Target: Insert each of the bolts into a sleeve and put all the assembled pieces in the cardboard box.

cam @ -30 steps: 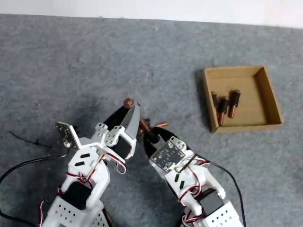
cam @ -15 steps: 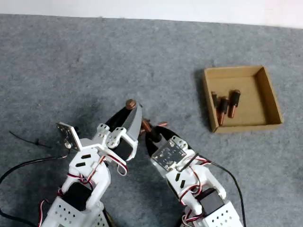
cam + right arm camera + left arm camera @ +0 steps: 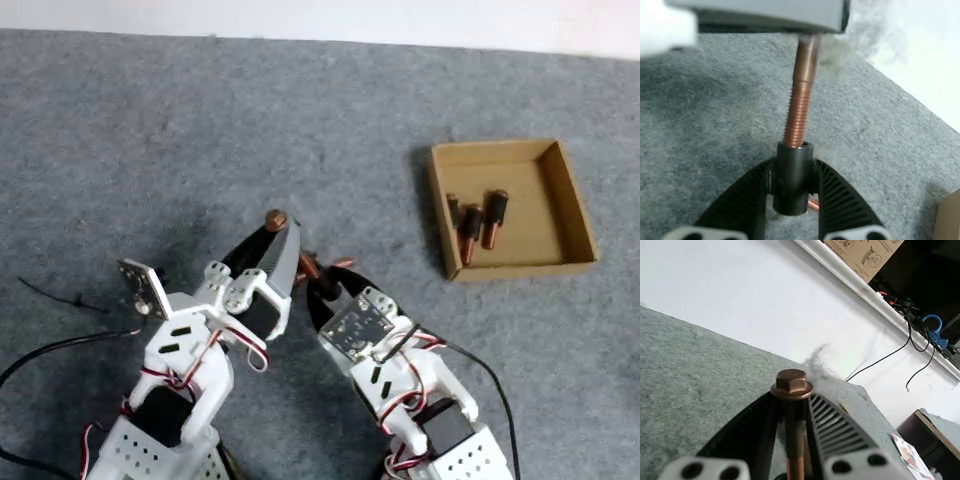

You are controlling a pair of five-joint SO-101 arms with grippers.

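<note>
Jaws around sleeve (image 3: 792, 172) (bolt (image 3: 799, 112) tip inside)

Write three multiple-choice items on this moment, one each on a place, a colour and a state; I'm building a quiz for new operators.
1. Where is the bolt's threaded tip? A in a jar; B at the sleeve's mouth; C under a cloth.
2. The sleeve's colour? A black; B white; C blue.
3. The left pincer is: A open wide; B shut on nothing; C shut on the bolt.
Answers: 1 B, the threads meet its opening; 2 A, its body is black; 3 C, it clamps the bolt's shank.
</note>
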